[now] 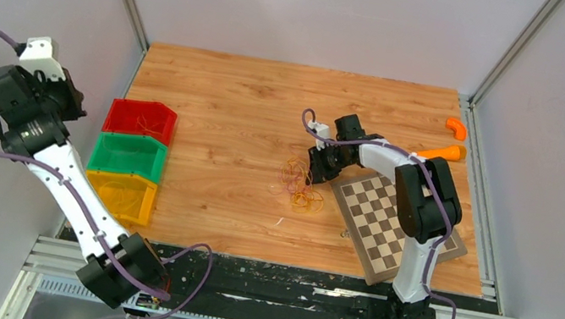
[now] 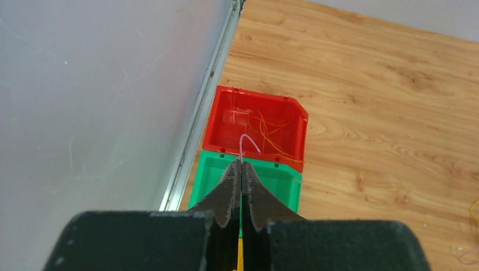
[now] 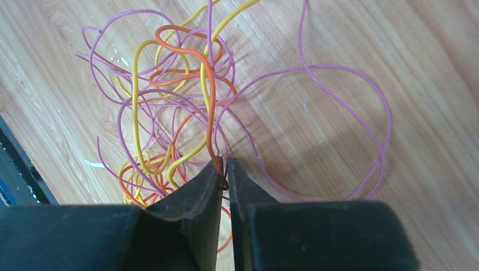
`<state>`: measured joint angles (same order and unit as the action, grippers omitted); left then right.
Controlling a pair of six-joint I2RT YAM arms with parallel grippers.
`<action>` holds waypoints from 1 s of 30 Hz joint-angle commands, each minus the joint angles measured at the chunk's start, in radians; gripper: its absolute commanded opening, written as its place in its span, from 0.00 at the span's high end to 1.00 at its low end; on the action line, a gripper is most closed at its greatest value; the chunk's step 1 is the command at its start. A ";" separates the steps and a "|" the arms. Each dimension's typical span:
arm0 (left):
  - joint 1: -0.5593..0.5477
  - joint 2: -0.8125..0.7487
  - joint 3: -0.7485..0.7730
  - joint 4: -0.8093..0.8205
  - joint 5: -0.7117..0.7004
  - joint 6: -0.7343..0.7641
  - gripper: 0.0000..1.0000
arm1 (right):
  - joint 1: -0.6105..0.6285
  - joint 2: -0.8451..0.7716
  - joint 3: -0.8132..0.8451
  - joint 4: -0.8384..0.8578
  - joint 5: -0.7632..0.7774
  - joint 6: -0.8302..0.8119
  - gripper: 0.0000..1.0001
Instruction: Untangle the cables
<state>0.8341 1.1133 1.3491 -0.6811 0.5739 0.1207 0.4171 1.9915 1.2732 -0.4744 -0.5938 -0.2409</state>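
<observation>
The cables [image 1: 299,184] lie in a loose tangle of pink, yellow and orange strands on the wooden table [image 1: 254,104]. My right gripper [image 3: 225,169] is at the tangle's near edge, shut on an orange cable [image 3: 208,84] that rises from its tips into the pile; a wide pink loop [image 3: 361,107] spreads to the right. My left gripper [image 2: 242,164] is held high up by the left wall. It is shut on a thin pink cable [image 2: 248,141] that curls up from its tips. Thin orange cables [image 2: 271,132] lie in the red bin.
Red [image 1: 140,120], green [image 1: 128,155] and yellow [image 1: 122,194] bins stand in a column at the table's left edge. A chessboard [image 1: 389,219] lies under the right arm. Two orange objects [image 1: 456,127] [image 1: 444,153] sit at the far right. Walls close both sides.
</observation>
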 commanded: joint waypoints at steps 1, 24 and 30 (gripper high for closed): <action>0.011 -0.084 -0.085 -0.014 0.007 0.090 1.00 | -0.008 0.029 -0.023 -0.074 0.049 -0.031 0.86; -0.030 0.320 -0.437 0.210 -0.057 0.303 1.00 | -0.009 0.058 0.013 -0.121 0.058 -0.044 0.86; -0.066 0.309 -0.388 0.180 -0.041 0.288 0.64 | -0.009 0.057 0.025 -0.123 0.055 -0.042 0.88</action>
<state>0.7818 1.4570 0.9081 -0.5060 0.5102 0.3985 0.4149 2.0071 1.3029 -0.5285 -0.5957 -0.2527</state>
